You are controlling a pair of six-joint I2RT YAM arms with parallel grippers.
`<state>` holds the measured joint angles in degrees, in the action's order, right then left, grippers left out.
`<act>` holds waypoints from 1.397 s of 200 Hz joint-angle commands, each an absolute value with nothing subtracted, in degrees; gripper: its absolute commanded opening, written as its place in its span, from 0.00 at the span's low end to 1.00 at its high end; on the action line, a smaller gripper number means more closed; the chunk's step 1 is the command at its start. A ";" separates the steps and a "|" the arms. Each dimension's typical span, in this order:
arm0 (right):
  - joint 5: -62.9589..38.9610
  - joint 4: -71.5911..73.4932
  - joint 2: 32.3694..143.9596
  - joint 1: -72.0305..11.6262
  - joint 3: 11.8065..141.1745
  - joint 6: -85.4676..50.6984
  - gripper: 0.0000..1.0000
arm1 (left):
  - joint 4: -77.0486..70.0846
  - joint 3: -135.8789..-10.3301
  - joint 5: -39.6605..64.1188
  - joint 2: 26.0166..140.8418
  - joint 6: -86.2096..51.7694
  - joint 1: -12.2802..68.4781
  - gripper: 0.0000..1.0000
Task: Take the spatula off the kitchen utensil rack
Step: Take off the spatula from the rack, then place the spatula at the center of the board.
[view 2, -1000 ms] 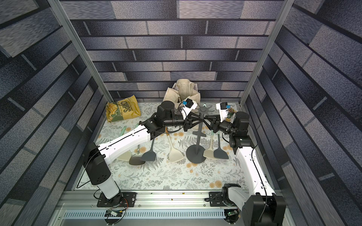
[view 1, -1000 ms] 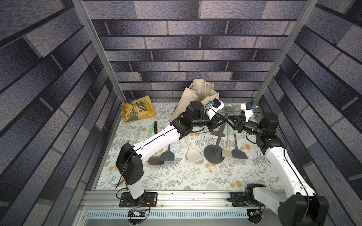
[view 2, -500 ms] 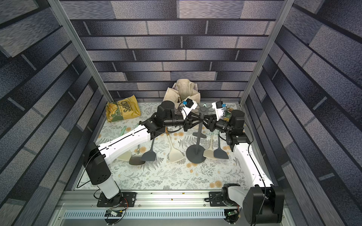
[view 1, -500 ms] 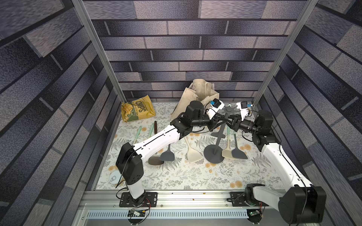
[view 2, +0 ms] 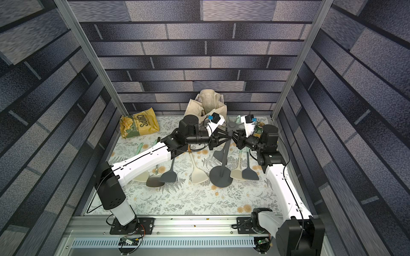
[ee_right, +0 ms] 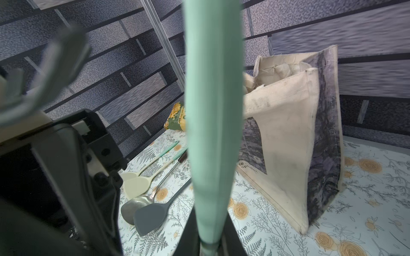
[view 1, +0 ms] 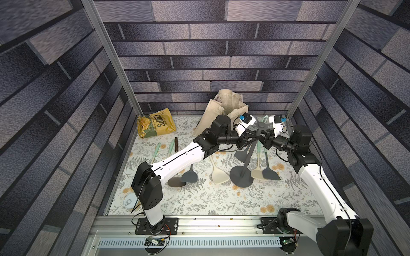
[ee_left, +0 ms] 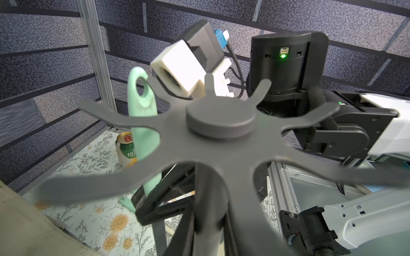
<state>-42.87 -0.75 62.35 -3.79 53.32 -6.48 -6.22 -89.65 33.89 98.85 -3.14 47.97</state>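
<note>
The right gripper point(ee_left: 152, 199), pinching the mint-handled spatula point(ee_left: 142, 115), should lift it, then draw it outward (left gripper point(view 1: 254, 135) clamps the kitchen utensil rack point(ee_left: 219, 120)).

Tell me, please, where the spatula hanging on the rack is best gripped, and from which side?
Grip its mint handle just below the rack's star top, coming level from the outside: it hangs upright in an outward-open slot, with the pole behind it.

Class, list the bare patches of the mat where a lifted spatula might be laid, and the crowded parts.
Free: the front strip of mat between the arm bases, before the rack's disc base; a small patch between chips bag and tote bag. Crowded: around that base, among loose spatulas, and under the left arm.
</note>
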 commanded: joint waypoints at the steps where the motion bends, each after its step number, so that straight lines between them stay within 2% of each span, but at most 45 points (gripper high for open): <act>1: -35.94 -4.41 60.10 -4.18 55.03 -3.65 0.08 | -10.02 -91.08 35.08 97.48 -4.29 48.35 0.24; 70: -15.47 -8.11 58.18 -4.14 56.32 -0.63 0.07 | -10.10 -88.98 34.13 96.31 -4.17 49.04 0.24; 122: -0.20 -17.21 57.98 -3.93 59.71 0.87 0.06 | -12.36 -85.76 31.77 94.69 -5.36 49.69 0.28; 180: 12.29 -31.76 60.55 -2.47 69.26 2.50 0.07 | -13.26 -83.48 28.81 92.80 -3.88 50.28 0.46; 200: 15.38 -36.70 62.79 -1.75 72.60 2.69 0.06 | -14.18 -82.36 27.78 91.92 -3.53 50.51 0.55; 226: 16.66 -42.19 66.65 -0.59 76.11 2.37 0.07 | -14.61 -80.34 26.08 90.31 -2.31 50.62 0.64; 279: 16.00 -48.96 74.30 2.06 79.92 1.62 0.08 | -12.33 -75.83 22.24 85.96 1.15 51.06 0.73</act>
<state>15.18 -43.11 71.16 0.84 76.44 2.00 -12.60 -77.97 25.12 89.73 -1.87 50.52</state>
